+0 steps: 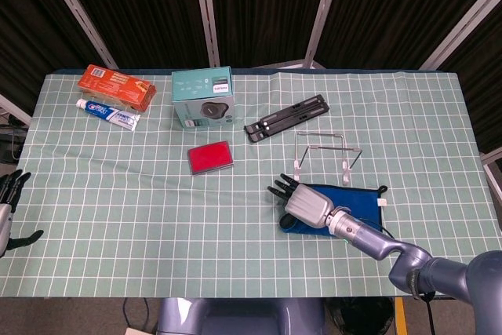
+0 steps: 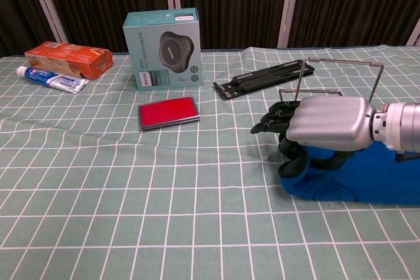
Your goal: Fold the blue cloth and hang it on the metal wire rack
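The blue cloth (image 1: 359,200) (image 2: 367,178) lies flat on the checked tablecloth at the front right, just in front of the metal wire rack (image 1: 329,147) (image 2: 341,61). My right hand (image 1: 307,204) (image 2: 323,123) sits over the cloth's left end. Its thumb curls down into the bunched, lifted left edge and appears to grip it, while the other fingers point left. My left hand (image 1: 9,203) hangs off the table's left edge, fingers apart and holding nothing; the chest view does not show it.
Behind the rack lies a black folding stand (image 1: 286,117) (image 2: 262,78). A red case (image 1: 209,157) (image 2: 168,112) and a teal box (image 1: 203,97) (image 2: 163,40) sit mid-table. An orange box (image 1: 115,86) and a toothpaste tube (image 1: 108,114) are at the far left.
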`<action>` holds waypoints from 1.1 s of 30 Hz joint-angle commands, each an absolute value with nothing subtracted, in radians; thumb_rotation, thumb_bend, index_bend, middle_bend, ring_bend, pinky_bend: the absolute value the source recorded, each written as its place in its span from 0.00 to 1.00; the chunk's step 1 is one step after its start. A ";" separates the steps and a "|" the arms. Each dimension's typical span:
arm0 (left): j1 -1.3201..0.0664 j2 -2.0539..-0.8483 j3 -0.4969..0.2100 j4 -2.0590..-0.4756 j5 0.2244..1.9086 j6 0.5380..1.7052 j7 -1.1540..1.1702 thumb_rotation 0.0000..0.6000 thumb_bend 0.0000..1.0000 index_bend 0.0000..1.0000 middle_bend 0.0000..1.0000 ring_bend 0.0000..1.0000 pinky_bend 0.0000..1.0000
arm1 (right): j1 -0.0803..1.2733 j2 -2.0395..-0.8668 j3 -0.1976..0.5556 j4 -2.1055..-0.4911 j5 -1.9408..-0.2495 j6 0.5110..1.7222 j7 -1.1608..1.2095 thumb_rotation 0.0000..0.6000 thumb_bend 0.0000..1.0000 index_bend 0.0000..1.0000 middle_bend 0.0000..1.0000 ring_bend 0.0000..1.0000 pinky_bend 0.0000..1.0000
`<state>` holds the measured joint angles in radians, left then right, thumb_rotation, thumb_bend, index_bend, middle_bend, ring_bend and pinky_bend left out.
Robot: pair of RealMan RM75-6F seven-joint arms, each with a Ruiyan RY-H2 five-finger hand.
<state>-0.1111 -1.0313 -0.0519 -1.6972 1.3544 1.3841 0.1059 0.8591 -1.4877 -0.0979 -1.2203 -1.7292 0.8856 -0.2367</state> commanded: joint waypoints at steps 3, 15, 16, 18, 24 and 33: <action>-0.111 -1.029 -0.051 -1.698 1.357 1.384 0.101 1.00 0.00 0.00 0.00 0.00 0.00 | 0.848 -1.477 -0.106 -1.221 -1.751 0.924 -0.215 1.00 0.44 0.79 0.00 0.00 0.00; -0.105 -1.017 -0.048 -1.705 1.379 1.396 0.071 1.00 0.00 0.00 0.00 0.00 0.00 | 0.788 -1.299 -0.070 -1.395 -1.773 1.136 -0.165 1.00 0.44 0.77 0.00 0.00 0.00; -0.105 -1.016 -0.047 -1.705 1.382 1.397 0.068 1.00 0.00 0.00 0.00 0.00 0.00 | 0.783 -1.280 -0.065 -1.418 -1.766 1.141 -0.165 1.00 0.44 0.77 0.00 0.00 0.00; -0.104 -1.015 -0.046 -1.705 1.386 1.399 0.065 1.00 0.00 0.00 0.00 0.00 0.00 | 0.776 -1.255 -0.052 -1.449 -1.751 1.154 -0.164 1.00 0.44 0.78 0.00 0.00 0.00; -0.100 -1.008 -0.044 -1.708 1.400 1.409 0.049 1.00 0.00 0.00 0.00 0.00 0.00 | 0.744 -1.167 0.007 -1.566 -1.686 1.200 -0.169 1.00 0.44 0.81 0.00 0.00 0.00; -0.088 -0.991 -0.041 -1.718 1.423 1.433 0.013 1.00 0.00 0.00 0.00 0.00 0.00 | 0.684 -1.110 0.112 -1.761 -1.469 1.233 -0.347 1.00 0.47 0.72 0.00 0.00 0.00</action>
